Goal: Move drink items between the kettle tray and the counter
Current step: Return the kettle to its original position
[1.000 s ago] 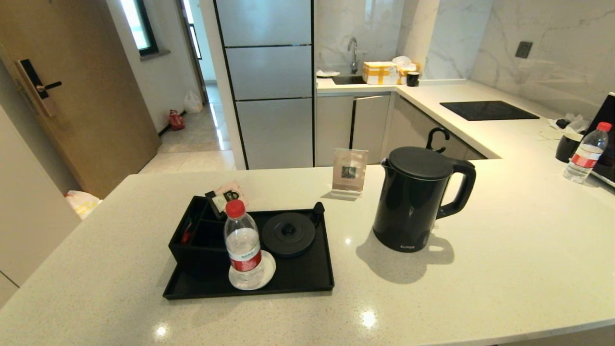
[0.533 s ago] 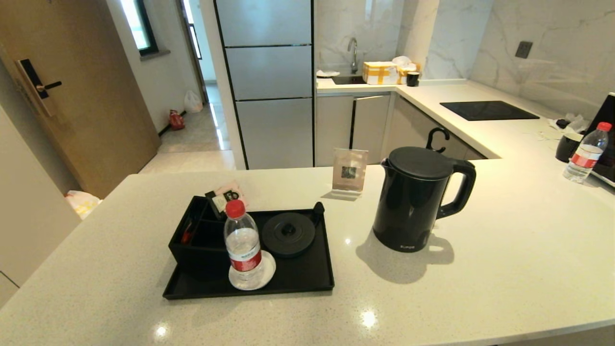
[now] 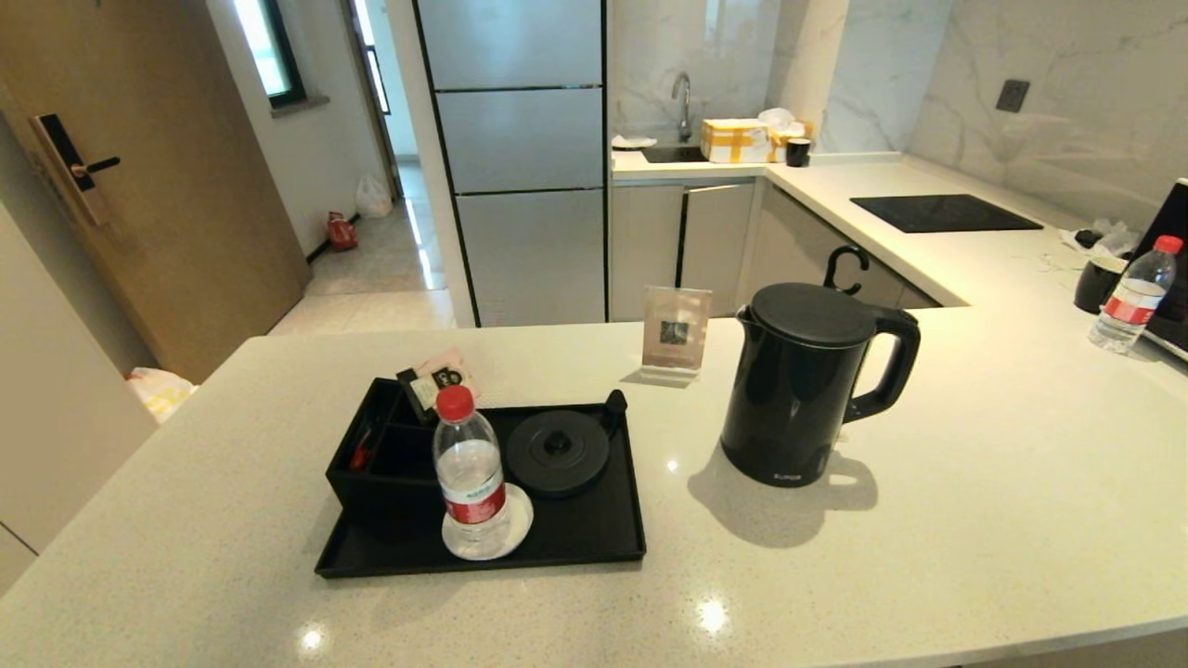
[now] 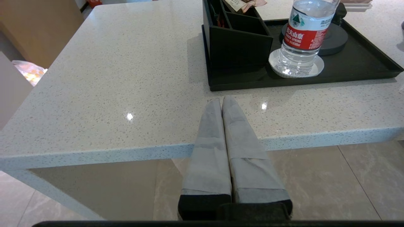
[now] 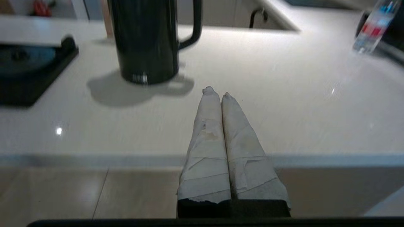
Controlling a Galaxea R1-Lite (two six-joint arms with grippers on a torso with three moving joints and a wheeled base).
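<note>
The black kettle stands upright on the pale speckled counter, right of the black kettle tray. Its handle faces right. The tray's round base is bare. A red-capped water bottle stands on a white coaster in the tray, beside the compartment box. Neither arm shows in the head view. My left gripper hovers shut at the counter's near edge, short of the tray. My right gripper is shut and empty, apart from the kettle.
A small card stand sits behind the kettle. A second bottle and a black cup stand at the far right. A black hob panel lies on the back counter.
</note>
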